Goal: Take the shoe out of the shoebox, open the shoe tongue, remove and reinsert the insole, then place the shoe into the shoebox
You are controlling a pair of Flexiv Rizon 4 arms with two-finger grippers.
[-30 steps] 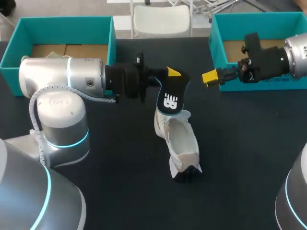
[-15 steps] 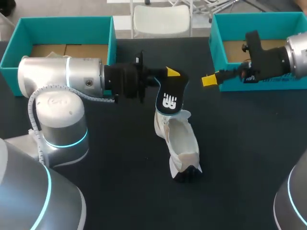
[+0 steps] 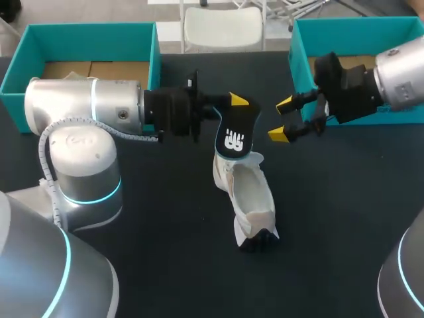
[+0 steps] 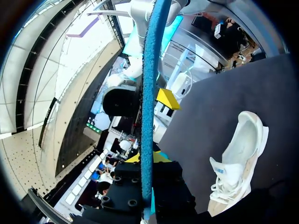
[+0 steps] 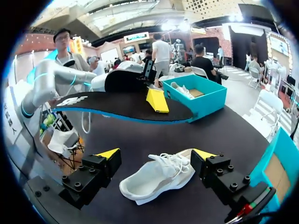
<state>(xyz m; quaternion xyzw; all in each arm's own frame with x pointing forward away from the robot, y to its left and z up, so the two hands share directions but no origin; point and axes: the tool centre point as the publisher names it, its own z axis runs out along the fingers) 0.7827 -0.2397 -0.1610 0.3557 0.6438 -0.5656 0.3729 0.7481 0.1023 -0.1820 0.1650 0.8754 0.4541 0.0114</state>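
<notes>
Right now the white shoe [image 3: 248, 199] is lying on the dark table [image 3: 331, 218] near its middle, its black-soled end pointing toward the near edge and its opening facing up. The left gripper [image 3: 235, 101] is reaching in level from the left side and is clamping the black insole [image 3: 235, 136] by one end, a finger on each face. The insole is hanging in the air above the far end of the shoe. In the left wrist view the insole [image 4: 149, 70] is showing edge-on as a blue strip running out between the fingers of the left gripper [image 4: 150, 100]. One yellow tip [image 4: 168, 99] is pressing against its side, and the shoe [image 4: 238, 158] is resting on the table off to one side, apart from both. The right gripper [image 3: 282, 119] is hovering near the far right of the table, just beside the insole without touching it, its jaws standing wide apart with nothing between them. In the right wrist view the shoe [image 5: 159, 179] is lying ahead of and below the right gripper [image 5: 157, 154], in line with the gap between its spread fingers but clear of them. The insole [image 5: 126, 107] is stretching flat across the air above the shoe, farther ahead. A teal box [image 3: 79, 33] is sitting at the far left corner of the table, and a second box [image 3: 344, 26] is sitting at the far right corner, behind the right arm.
</notes>
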